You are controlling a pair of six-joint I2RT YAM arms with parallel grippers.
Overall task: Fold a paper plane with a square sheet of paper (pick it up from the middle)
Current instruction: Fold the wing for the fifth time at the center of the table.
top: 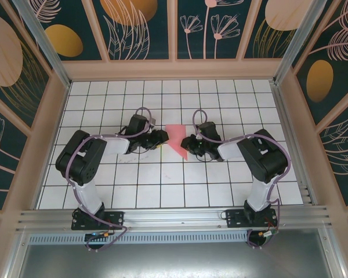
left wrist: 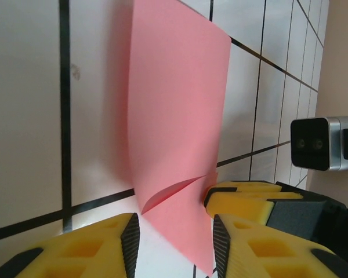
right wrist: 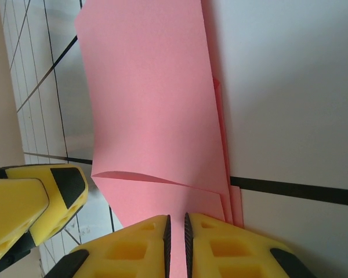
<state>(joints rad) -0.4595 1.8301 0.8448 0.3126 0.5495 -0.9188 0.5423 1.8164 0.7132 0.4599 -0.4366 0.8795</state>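
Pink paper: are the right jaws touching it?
Touching. The right wrist view shows the pink paper under the right jaws, which are nearly shut with a small gap between them.

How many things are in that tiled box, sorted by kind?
Pink paper sheet: 1
Robot arms: 2 (left arm, right arm)
Total: 3
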